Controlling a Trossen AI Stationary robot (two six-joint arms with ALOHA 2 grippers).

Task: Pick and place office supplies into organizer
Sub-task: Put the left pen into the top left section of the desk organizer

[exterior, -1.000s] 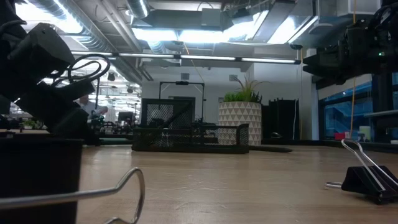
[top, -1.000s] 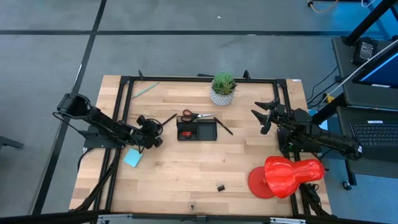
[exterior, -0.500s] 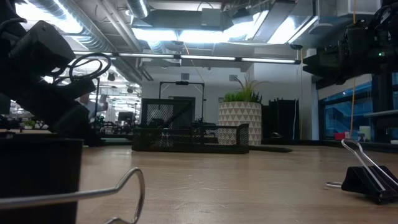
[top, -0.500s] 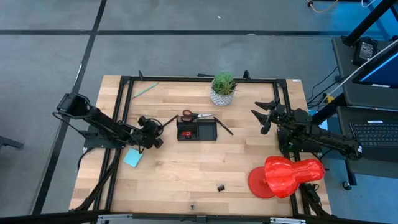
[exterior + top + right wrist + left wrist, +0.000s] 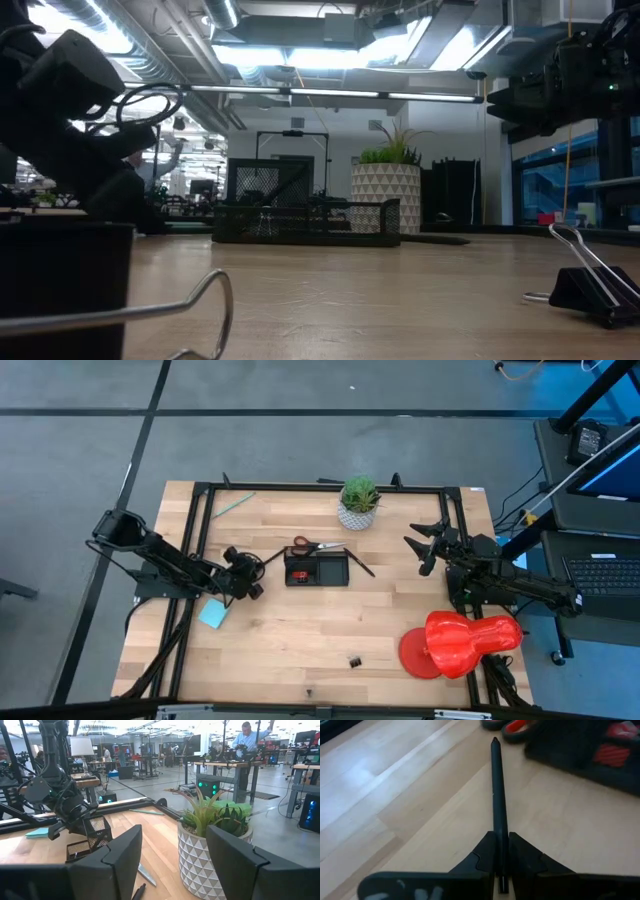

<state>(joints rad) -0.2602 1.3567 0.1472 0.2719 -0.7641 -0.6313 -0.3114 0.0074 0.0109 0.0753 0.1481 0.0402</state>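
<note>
The black organizer stands mid-table, with something red in one compartment. Red-handled scissors lie just behind it and a dark pen lies off its right end. A second dark pen runs from my left gripper toward the scissors' handles, and that gripper is shut on it. A green pencil lies far left, a light blue notepad near left, and a black clip near the front. My right gripper waits open at the right, holding nothing. My left gripper pinches the dark pen near its near end between its two fingers. The fingers come slanting down from the table's left, and the pen runs on ahead of them rather than across. Its far tip reaches toward the scissors; whether it is off the wood I cannot tell.
A potted plant stands at the far middle, in front of my right gripper. A large red plastic object sits at the near right. Another small clip lies at the front edge. A black frame rims the table.
</note>
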